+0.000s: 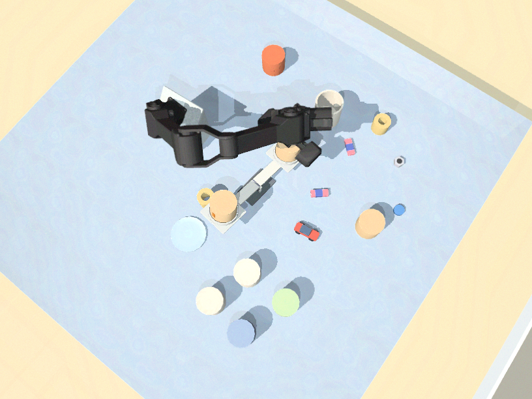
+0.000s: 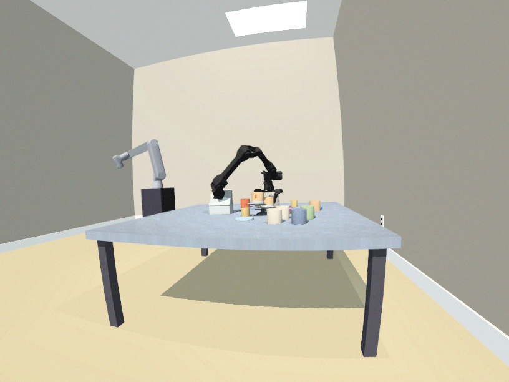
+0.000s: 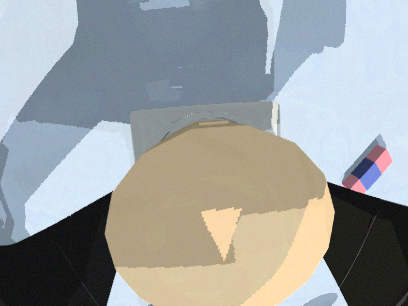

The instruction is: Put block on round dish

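The balance (image 1: 266, 172) carries two matching tan cups. The cup near the dish (image 1: 223, 205) (image 2: 258, 197) has a small orange mark and stands on the higher end. The other cup (image 1: 285, 153) (image 2: 269, 200) (image 3: 210, 170) stands upright on the lower end, partly hidden under the arm in the top view. My gripper (image 1: 288, 148) (image 2: 268, 199) (image 3: 212, 187) points down around this lower cup, one finger on each side; it looks open, and the fingertips are hidden by the cup top in the wrist view. The pale blue round dish (image 1: 188, 234) (image 2: 244, 219) bears nothing. No block is visible.
A yellow ring-shaped piece (image 1: 205, 197) touches or nearly touches the higher end. A tall beige container (image 1: 330, 103) stands beyond the gripper. A striped eraser (image 1: 319, 192) (image 3: 367, 172), a red car (image 1: 306, 231) and several upright cylinders, including a cream one (image 1: 246, 272), stand around.
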Controlling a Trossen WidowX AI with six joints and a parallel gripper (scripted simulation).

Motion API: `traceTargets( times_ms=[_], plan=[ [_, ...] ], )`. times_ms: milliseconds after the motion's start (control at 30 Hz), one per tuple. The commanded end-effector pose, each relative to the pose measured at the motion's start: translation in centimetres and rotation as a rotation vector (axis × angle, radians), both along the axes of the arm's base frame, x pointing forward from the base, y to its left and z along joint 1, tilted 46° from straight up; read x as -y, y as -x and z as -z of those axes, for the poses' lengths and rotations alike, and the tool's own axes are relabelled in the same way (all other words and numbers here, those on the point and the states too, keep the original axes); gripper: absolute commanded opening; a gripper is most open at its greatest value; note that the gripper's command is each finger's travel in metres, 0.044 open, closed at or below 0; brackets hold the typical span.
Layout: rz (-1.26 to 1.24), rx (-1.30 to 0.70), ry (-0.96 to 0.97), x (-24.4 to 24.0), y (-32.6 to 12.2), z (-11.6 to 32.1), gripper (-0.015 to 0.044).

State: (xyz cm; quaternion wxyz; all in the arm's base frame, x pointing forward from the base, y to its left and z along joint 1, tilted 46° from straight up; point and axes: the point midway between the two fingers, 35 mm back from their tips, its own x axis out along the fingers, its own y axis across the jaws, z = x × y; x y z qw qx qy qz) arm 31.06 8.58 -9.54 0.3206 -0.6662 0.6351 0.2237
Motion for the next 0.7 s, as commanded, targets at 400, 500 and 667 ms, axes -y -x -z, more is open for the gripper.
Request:
traceTargets(
  times_ms=[400,500,667],
  plan=[
    [-0.009,-0.002,0.005,-0.2,0.0,-0.2,0.0157],
    [-0.009,-0.002,0.004,-0.5,-0.1,-0.4,0.0078],
    [-0.010,-0.002,0.003,-1.0,-0.1,-0.7,0.0000]
  ],
)
